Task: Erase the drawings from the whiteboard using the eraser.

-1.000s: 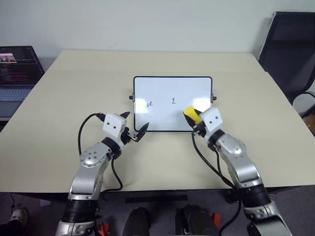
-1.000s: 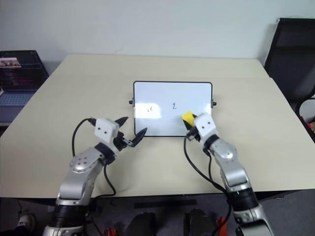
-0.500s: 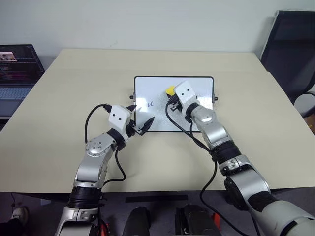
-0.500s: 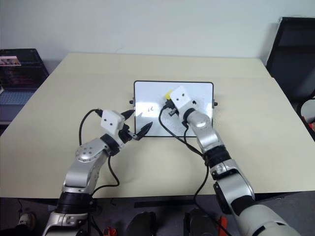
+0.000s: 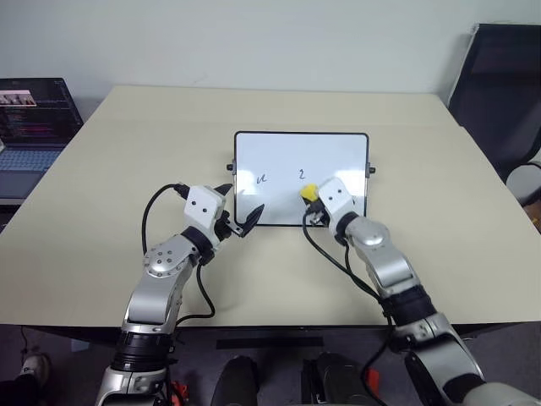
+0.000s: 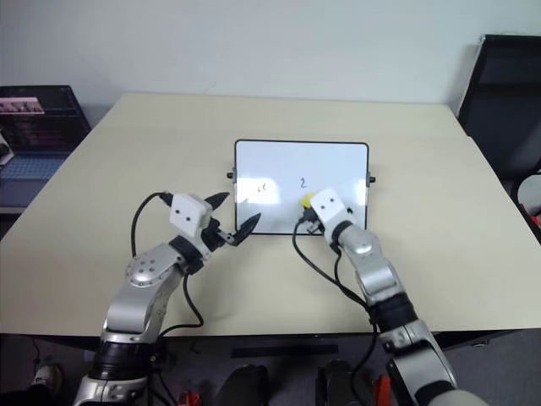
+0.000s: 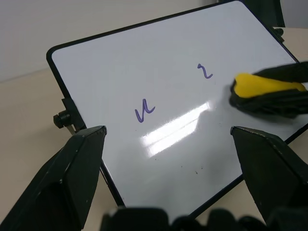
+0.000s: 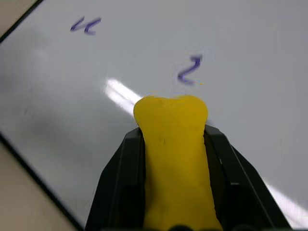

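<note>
Just beyond the right claw (image 5: 311,203), clamped on the eraser (image 5: 309,193): nearest drawing (image 5: 300,174) on whiteboard (image 5: 338,152); left claw (image 5: 239,208) apart

The left gripper (image 5: 240,209) is held with its two black fingers spread apart and empty, poised just off the near left corner of the whiteboard (image 5: 279,148), one fingertip (image 5: 254,215) reaching over the board's near edge. The left arm is bent and angled toward that corner. The right gripper (image 5: 309,203) is clamped tight on the eraser (image 5: 309,192), which is pinched between both fingers over the near right part of the whiteboard. The right forearm is stretched in from the board's near right side.
</note>
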Tool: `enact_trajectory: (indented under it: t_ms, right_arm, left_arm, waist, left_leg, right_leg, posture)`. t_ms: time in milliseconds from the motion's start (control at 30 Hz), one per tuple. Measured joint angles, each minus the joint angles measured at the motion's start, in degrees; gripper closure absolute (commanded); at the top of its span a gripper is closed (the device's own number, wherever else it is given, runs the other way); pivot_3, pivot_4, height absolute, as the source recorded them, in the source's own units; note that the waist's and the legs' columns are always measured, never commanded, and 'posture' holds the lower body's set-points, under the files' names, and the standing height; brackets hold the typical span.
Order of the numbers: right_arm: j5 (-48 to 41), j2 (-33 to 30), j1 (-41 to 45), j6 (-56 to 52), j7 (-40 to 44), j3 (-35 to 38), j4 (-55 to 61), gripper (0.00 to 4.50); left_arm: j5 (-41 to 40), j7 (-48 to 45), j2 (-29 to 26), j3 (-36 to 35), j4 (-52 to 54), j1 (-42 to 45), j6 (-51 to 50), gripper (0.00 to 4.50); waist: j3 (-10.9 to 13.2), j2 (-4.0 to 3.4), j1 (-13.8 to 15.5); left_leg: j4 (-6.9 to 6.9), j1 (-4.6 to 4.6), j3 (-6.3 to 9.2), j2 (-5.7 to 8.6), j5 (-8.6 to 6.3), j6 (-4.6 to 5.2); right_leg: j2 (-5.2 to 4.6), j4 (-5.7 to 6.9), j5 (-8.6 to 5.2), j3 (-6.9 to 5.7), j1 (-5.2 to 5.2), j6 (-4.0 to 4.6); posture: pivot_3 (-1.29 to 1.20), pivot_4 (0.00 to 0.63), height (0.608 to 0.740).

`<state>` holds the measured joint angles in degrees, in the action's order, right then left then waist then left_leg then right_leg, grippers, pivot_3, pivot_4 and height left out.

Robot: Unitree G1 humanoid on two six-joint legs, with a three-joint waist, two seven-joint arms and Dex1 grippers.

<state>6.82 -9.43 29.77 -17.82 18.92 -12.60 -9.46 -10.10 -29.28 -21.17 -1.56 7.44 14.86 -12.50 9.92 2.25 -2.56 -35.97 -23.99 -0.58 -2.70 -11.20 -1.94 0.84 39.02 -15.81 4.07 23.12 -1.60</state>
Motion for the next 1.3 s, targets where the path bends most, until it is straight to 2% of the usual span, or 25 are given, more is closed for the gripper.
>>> enact_trajectory:
  t_ms: [200, 533, 700, 833, 1067, 1300]
  right_arm:
    - [-0.03, -0.16, -1.56, -4.09, -0.18, -0.37, 3.77, 3.30]
    - [-0.13, 6.44, 20.63, 3.86, -4.33, 0.33, -20.07, 3.30]
    - [-0.06, 7.42, 24.25, 7.34, -5.45, 0.65, -25.87, 3.30]
    - [0.61, 6.26, 22.04, 6.39, -5.07, 0.27, -23.54, 3.30]
    - [1.62, -0.47, 8.85, 0.07, -2.27, -0.06, -7.63, 3.30]
    - [1.76, -3.02, 2.59, -5.46, -1.42, -0.04, 0.70, 3.30]
  left_arm:
    - [-0.02, -0.06, 0.00, -0.05, -0.01, 0.03, -0.35, 0.00]
    - [-0.05, -0.21, 0.10, 0.18, -0.28, 1.43, -0.69, 0.00]
    - [-0.06, -0.05, 0.07, 0.07, -0.22, 1.46, -0.90, 0.00]
    - [-0.06, 0.28, 0.09, 0.01, 1.08, 0.33, -1.23, 0.00]
    - [-0.06, 1.53, 0.12, -0.41, 2.30, -1.05, -2.17, 0.00]
    - [-0.16, 1.59, 0.20, -0.35, 3.05, -0.96, -2.21, 0.00]
  waist:
    - [0.01, 0.00, -0.13]
    - [0.03, -0.03, -0.70]
    - [0.03, -0.03, -0.69]
    - [0.02, -0.02, -0.52]
    - [0.00, 0.00, 0.21]
    - [-0.03, 0.03, 0.17]
  left_leg:
    - [0.01, 0.00, -0.06, 0.02, 0.01, 0.01]
    - [0.21, -0.23, -0.07, 0.05, -0.03, -0.03]
    - [0.20, -0.44, -0.02, 0.01, -0.06, -0.07]
    - [0.13, -0.43, 0.08, 0.00, -0.05, -0.07]
    - [-0.01, -0.09, 0.08, 0.00, 0.04, 0.06]
    - [-0.01, 0.14, -0.04, 0.00, 0.11, 0.17]
  right_leg:
    - [0.04, -0.02, 0.01, 0.02, 0.03, 0.01]
    - [0.10, -0.08, 0.23, -0.03, 0.27, 0.37]
    - [0.02, -0.11, 0.22, -0.06, 0.40, 0.35]
    - [-0.01, -0.09, 0.23, -0.08, 0.33, 0.32]
    - [-0.02, -0.07, 0.07, -0.08, 0.01, 0.05]
    - [-0.01, -0.05, 0.06, 0.04, -0.07, 0.39]
  posture:
    - [0.00, 0.150, 0.740]
    - [0.00, 0.150, 0.740]
    - [0.00, 0.150, 0.740]
    - [0.00, 0.150, 0.740]
    - [0.00, 0.150, 0.740]
    - [0.00, 0.150, 0.740]
